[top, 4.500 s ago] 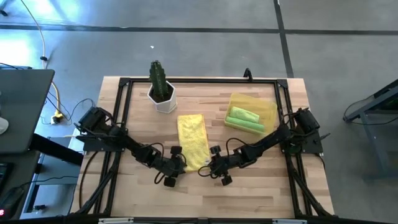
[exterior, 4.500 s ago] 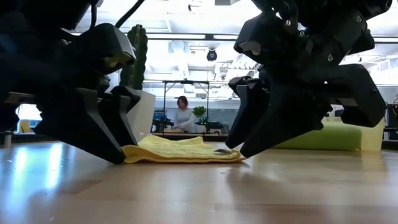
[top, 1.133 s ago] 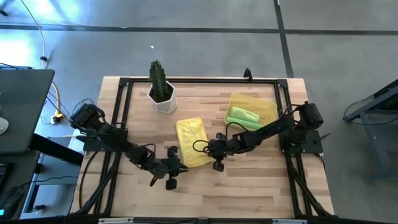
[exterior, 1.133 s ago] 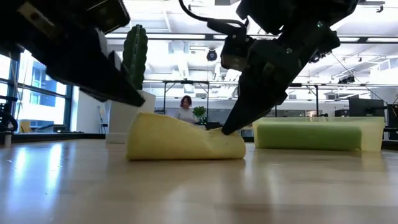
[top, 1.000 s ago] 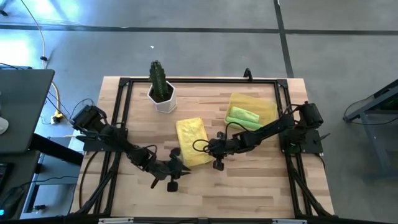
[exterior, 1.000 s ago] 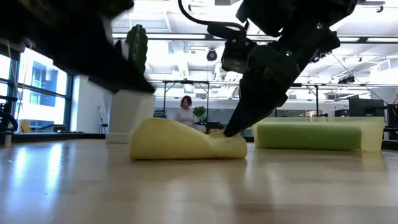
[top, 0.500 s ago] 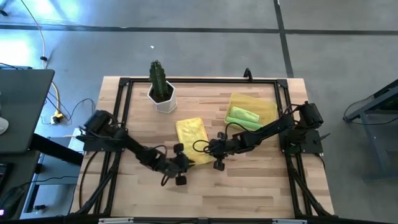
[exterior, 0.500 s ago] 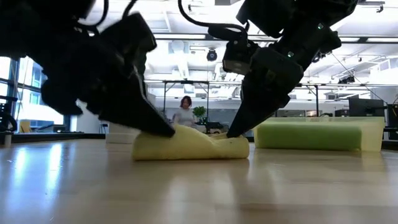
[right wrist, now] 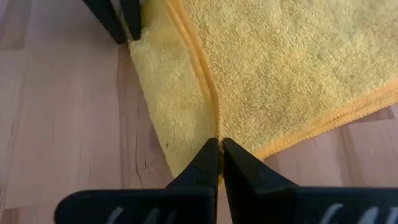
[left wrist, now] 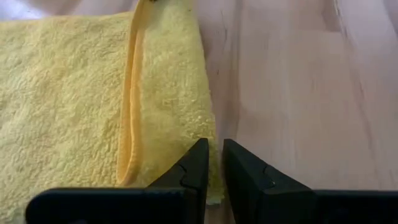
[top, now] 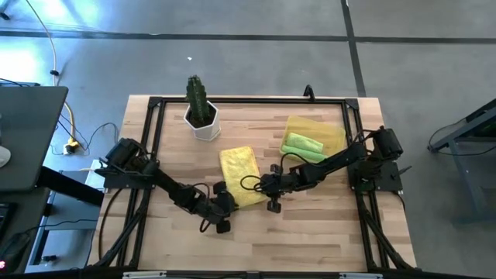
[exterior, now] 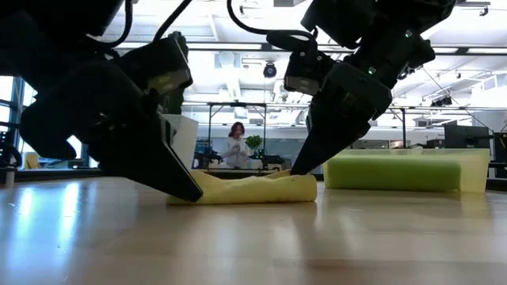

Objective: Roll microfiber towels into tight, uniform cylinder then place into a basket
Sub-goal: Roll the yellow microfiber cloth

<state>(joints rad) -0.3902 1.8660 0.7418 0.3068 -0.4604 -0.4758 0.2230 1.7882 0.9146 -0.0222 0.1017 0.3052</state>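
A yellow towel (top: 239, 167) lies flat mid-table, with a narrow folded-over strip (right wrist: 165, 87) along its near edge. My left gripper (top: 224, 201) is nearly shut, down at the strip's left end (left wrist: 186, 124). My right gripper (top: 266, 186) is shut, its tips on the strip's right end (exterior: 305, 186). The translucent yellow basket (top: 335, 133) stands at the far right, and rolled green towels (top: 304, 146) lie in it. My left gripper touches the folded strip's left end (left wrist: 208, 180) with its nearly shut fingertips, slanting down from the table's near left; whether any cloth is pinched cannot be told. The towel lies flat on the table. My right gripper presses its shut fingertips onto the hem (right wrist: 216, 127) at the strip's right end, slanting down from the table's right. The towel stays flat under them; whether any cloth is pinched cannot be told.
A white pot with a green cactus (top: 203, 120) stands at the far left of the towel. Black frame rails (top: 248, 100) run around the tabletop. Bare wood (top: 294, 232) lies near the front edge. A person (exterior: 235, 150) sits far off in the room behind.
My left gripper has come down from above the towel's left side to the table at the folded strip's left end. The towel's raised left hump has sunk, and the cloth now lies low and flat. My right gripper has moved toward the back, then kept its place.
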